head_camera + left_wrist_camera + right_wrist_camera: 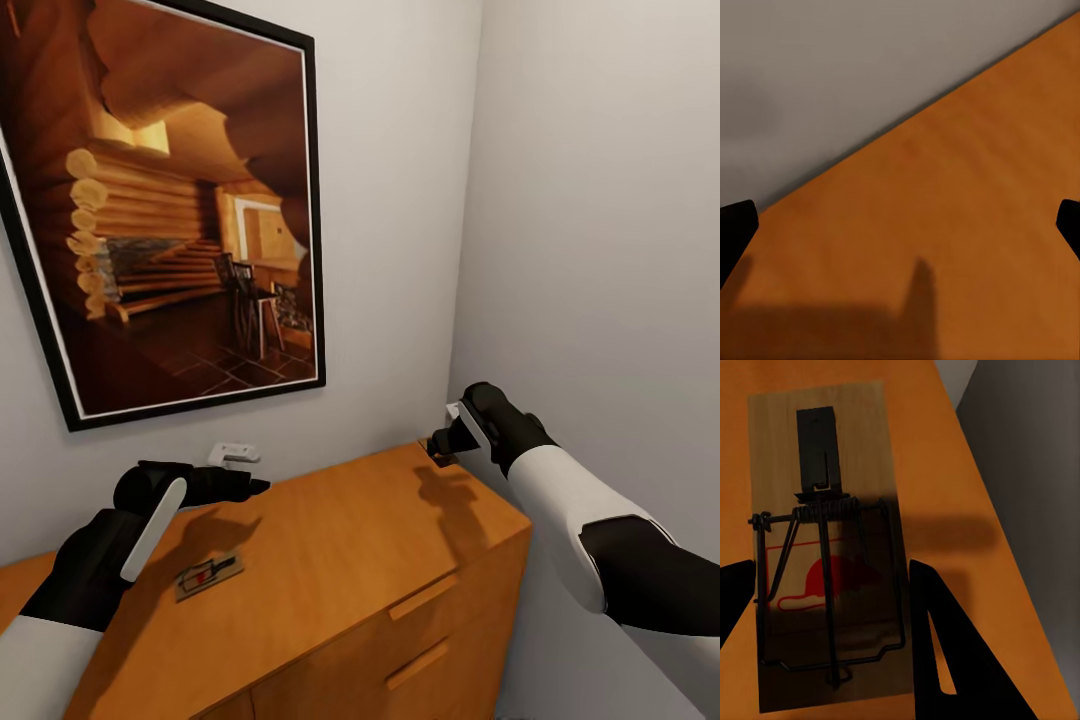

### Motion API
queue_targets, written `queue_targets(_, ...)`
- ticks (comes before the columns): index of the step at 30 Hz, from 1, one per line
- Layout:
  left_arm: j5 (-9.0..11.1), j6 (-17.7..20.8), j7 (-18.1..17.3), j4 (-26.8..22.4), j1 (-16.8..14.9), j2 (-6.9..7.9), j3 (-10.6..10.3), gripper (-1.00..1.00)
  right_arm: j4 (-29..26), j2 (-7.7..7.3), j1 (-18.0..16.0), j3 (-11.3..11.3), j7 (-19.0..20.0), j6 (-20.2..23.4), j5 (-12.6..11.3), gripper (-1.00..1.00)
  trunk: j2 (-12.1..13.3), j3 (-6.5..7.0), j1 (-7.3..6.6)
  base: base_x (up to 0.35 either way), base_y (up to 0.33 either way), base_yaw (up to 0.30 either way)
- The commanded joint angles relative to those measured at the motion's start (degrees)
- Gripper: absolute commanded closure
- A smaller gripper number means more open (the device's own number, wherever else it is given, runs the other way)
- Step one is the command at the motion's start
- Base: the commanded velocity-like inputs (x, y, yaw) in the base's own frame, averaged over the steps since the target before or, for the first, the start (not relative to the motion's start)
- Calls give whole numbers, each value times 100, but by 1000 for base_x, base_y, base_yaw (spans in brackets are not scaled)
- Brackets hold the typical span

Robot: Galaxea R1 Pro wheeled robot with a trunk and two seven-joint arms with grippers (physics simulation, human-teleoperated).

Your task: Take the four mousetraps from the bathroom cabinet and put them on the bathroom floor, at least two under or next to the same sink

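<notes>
Hovering over cabinet [350,560]: left gripper [900,225] spread apart; right gripper [832,607] straddling a mousetrap [825,547], grip unclear.

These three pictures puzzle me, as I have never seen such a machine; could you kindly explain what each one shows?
It is a simulated two-armed robot. The head camera looks down on an orange-brown cabinet in a corner, below a framed picture. One mousetrap lies on the cabinet top near the left gripper, which is open over bare wood in its own wrist camera. The right gripper is at the far corner; its wrist camera shows a second mousetrap between its fingers. Whether it is gripped yet, I cannot tell.
</notes>
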Motion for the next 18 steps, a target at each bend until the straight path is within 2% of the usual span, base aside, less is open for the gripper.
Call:
queue_targets(1,-53,16,-52,-4,-5,4,-4,-100,-5,-3,-5,21,35,21,14,100,-5,-17,0,0,0,0)
queue_targets(18,-56,16,-50,-4,-5,16,-4,-100,-5,-3,-5,21,35,21,27,100,-5,-142,0,0,0,0)
